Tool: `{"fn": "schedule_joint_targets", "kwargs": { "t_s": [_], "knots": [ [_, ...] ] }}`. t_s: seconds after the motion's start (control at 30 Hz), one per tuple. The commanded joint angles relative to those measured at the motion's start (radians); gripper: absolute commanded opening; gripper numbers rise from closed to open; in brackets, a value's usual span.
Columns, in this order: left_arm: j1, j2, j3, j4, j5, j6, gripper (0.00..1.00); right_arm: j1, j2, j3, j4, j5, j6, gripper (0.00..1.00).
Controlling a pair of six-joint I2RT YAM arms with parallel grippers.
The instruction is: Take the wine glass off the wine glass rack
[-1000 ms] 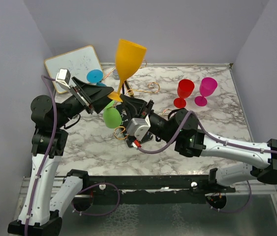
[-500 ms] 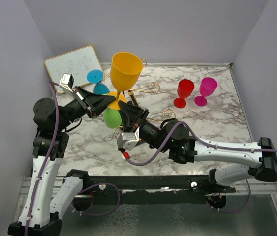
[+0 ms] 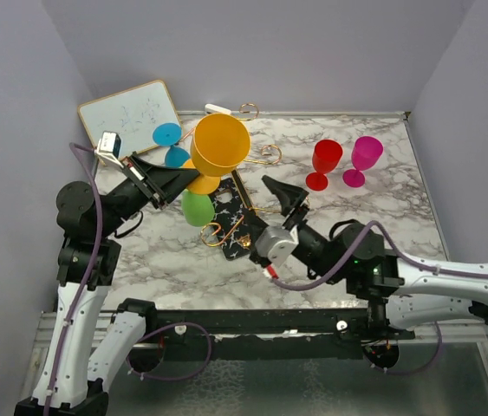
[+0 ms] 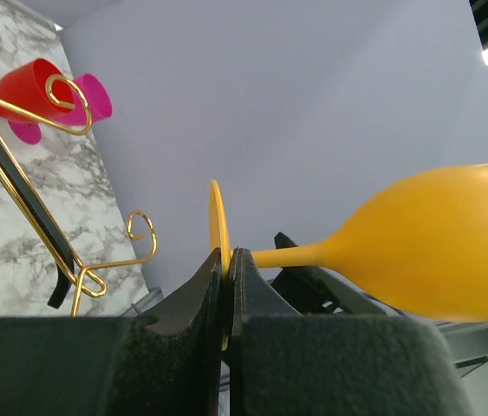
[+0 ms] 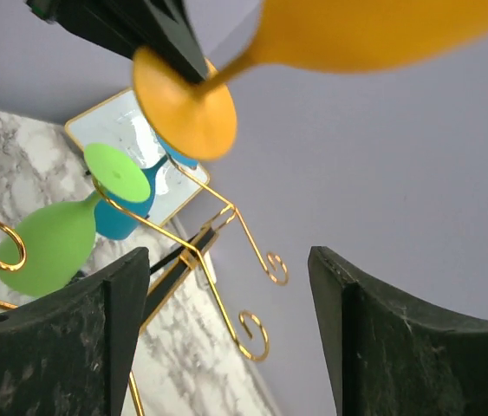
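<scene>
An orange wine glass (image 3: 220, 143) hangs in the air above the gold wire rack (image 3: 229, 217), bowl tilted up toward the top camera. My left gripper (image 3: 185, 178) is shut on the glass's flat foot (image 4: 218, 224), which sits edge-on between the black pads (image 4: 252, 295); the bowl (image 4: 439, 243) sticks out to the right. My right gripper (image 3: 285, 192) stands open to the right of the rack, holding nothing. From its wrist view, the orange foot (image 5: 185, 108) is above and apart from the gripper (image 5: 228, 256).
A green glass (image 3: 198, 208) and a blue glass (image 3: 167, 134) hang on the rack's arms. Red (image 3: 324, 160) and magenta (image 3: 363, 156) glasses stand on the marble at the right. A framed whiteboard (image 3: 131, 113) leans at the back left.
My left gripper has shut on the orange glass's foot. My right gripper has let go of the foot, opened wide and drawn back to the right. The glass has tipped toward the camera.
</scene>
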Motion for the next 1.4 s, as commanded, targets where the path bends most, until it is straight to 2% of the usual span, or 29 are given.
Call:
{"fn": "schedule_joint_targets", "kwargs": {
  "t_s": [0.0, 0.03, 0.07, 0.13, 0.17, 0.2, 0.27, 0.33, 0.37, 0.53, 0.63, 0.67, 0.7, 0.77, 0.8, 0.87, 1.03, 1.37],
  "knots": [
    [0.003, -0.037, 0.027, 0.041, -0.091, 0.103, 0.0, 0.007, -0.127, 0.059, -0.227, 0.112, 0.259, 0.68],
    [0.003, -0.048, 0.028, 0.032, -0.105, 0.131, 0.0, 0.007, -0.141, 0.077, -0.252, 0.121, 0.292, 0.61],
    [0.003, -0.057, 0.029, 0.019, -0.118, 0.162, 0.0, 0.006, -0.146, 0.103, -0.267, 0.136, 0.328, 0.48],
    [0.003, -0.08, 0.03, -0.024, -0.149, 0.226, 0.0, 0.006, -0.119, 0.176, -0.313, 0.227, 0.409, 0.14],
    [0.003, -0.095, 0.031, -0.05, -0.164, 0.256, 0.0, 0.006, -0.091, 0.221, -0.332, 0.29, 0.435, 0.03],
    [0.003, -0.109, 0.029, -0.073, -0.182, 0.28, 0.0, 0.005, -0.062, 0.258, -0.355, 0.345, 0.443, 0.01],
    [0.003, -0.141, 0.019, -0.112, -0.211, 0.316, 0.0, -0.01, 0.011, 0.357, -0.436, 0.398, 0.464, 0.01],
    [0.003, -0.171, 0.017, -0.147, -0.234, 0.344, 0.0, -0.075, 0.095, 0.512, -0.576, 0.427, 0.57, 0.01],
    [0.003, -0.186, 0.021, -0.172, -0.25, 0.359, 0.0, -0.13, 0.123, 0.585, -0.647, 0.388, 0.645, 0.01],
    [0.003, -0.203, 0.071, -0.286, -0.287, 0.443, 0.0, -0.469, 0.286, 1.0, -0.996, 0.032, 0.967, 0.01],
    [0.002, -0.186, 0.111, -0.346, -0.295, 0.5, 0.0, -0.543, 0.414, 1.252, -1.219, -0.268, 1.097, 0.02],
    [0.003, -0.178, 0.127, -0.37, -0.299, 0.521, 0.0, -0.546, 0.434, 1.301, -1.255, -0.372, 1.132, 0.08],
    [0.003, -0.17, 0.143, -0.402, -0.307, 0.539, 0.0, -0.546, 0.437, 1.318, -1.266, -0.485, 1.161, 0.15],
    [0.003, -0.16, 0.171, -0.436, -0.322, 0.572, 0.0, -0.546, 0.404, 1.287, -1.234, -0.648, 1.219, 0.37],
    [0.003, -0.158, 0.18, -0.444, -0.324, 0.584, 0.0, -0.546, 0.372, 1.24, -1.196, -0.716, 1.245, 0.44],
    [0.003, -0.156, 0.186, -0.447, -0.322, 0.595, 0.0, -0.546, 0.309, 1.142, -1.109, -0.817, 1.283, 0.51],
    [0.003, -0.149, 0.183, -0.435, -0.308, 0.6, 0.0, -0.546, 0.303, 1.091, -1.087, -1.013, 1.329, 0.52],
    [0.003, -0.144, 0.182, -0.423, -0.294, 0.593, 0.0, -0.546, 0.319, 1.036, -1.058, -0.998, 1.349, 0.49]
  ]
}}
